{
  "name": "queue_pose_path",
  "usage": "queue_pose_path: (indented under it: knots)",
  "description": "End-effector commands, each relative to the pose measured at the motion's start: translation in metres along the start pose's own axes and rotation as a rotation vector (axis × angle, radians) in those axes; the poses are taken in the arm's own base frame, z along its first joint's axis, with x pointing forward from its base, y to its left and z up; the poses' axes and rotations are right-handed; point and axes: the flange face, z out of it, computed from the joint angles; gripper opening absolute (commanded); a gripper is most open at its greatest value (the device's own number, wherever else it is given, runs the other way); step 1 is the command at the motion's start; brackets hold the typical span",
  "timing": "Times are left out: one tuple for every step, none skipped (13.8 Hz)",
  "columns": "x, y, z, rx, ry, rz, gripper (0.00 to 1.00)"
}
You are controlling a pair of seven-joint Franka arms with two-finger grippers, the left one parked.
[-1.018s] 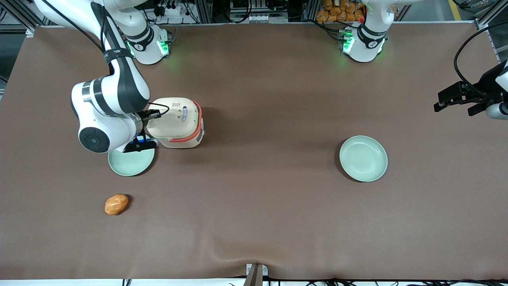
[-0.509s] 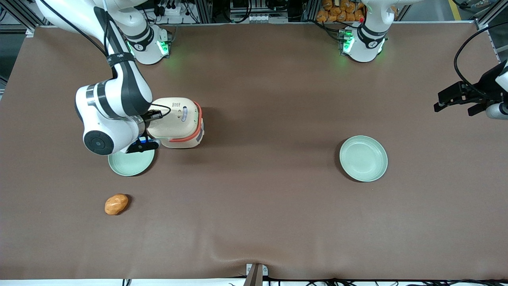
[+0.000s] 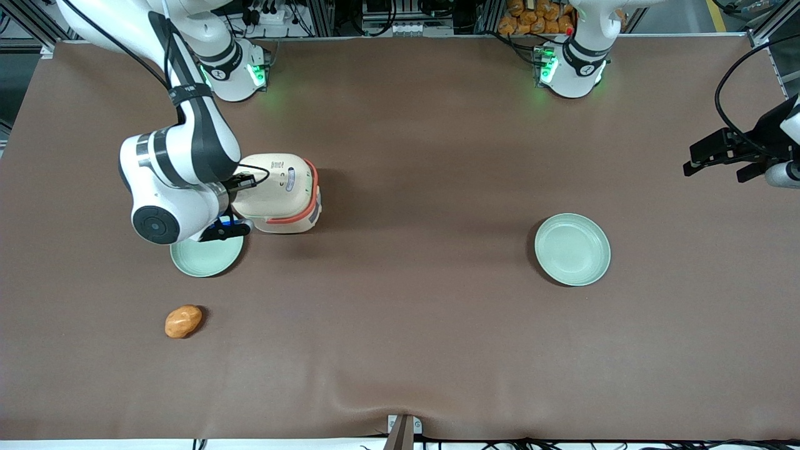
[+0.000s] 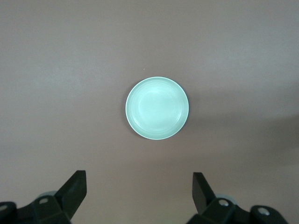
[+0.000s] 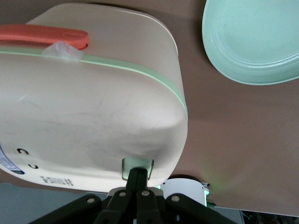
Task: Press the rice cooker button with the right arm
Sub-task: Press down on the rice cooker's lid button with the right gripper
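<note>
The gripper (image 5: 137,173), fingers pressed together, touches the pale button (image 5: 137,167) on the rice cooker (image 3: 281,194), at middle left of the front view, beside a green plate (image 3: 206,257).

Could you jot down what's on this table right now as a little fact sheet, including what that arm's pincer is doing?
rice cooker: cream, orange-red handle, lid closed
pincer: fingers together, tip against the cooker's pale green button
near plate: pale green, bare, beside the cooker, nearer the front camera
second plate: pale green, bare, toward the parked arm's end
orange lump: on the brown table, nearer the camera than the near plate
</note>
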Motion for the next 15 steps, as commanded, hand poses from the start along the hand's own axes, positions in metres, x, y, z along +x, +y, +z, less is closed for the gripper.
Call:
queue_pose_path:
  knots:
    - [0.012,0.0,0.012,0.002,0.001,0.012,0.0]
    - [0.012,0.0,0.013,0.0,0.002,0.012,0.0]
    - [0.014,0.0,0.015,-0.002,-0.003,0.013,0.0]
    - [0.013,0.0,0.014,-0.002,-0.003,0.013,0.0]
    - [0.011,0.0,0.009,0.0,0.0,0.015,0.0]
    - [0.008,-0.001,0.001,0.002,0.015,0.012,0.0]
    - [0.005,-0.002,-0.011,0.011,0.037,0.007,0.0]
    - [0.001,-0.004,-0.025,0.011,0.052,0.003,0.0]
    - [-0.007,-0.007,-0.043,0.011,0.064,-0.005,0.0]
    - [-0.016,-0.009,-0.06,0.011,0.077,-0.011,0.0]
    - [-0.024,-0.013,-0.075,0.01,0.084,-0.012,0.01]
    - [-0.033,-0.015,-0.086,0.011,0.084,0.0,0.08]
    - [-0.043,-0.018,-0.098,0.01,0.086,0.006,0.14]
    - [-0.052,-0.02,-0.107,0.009,0.095,0.002,0.2]
    - [-0.061,-0.024,-0.115,0.009,0.101,-0.009,0.26]
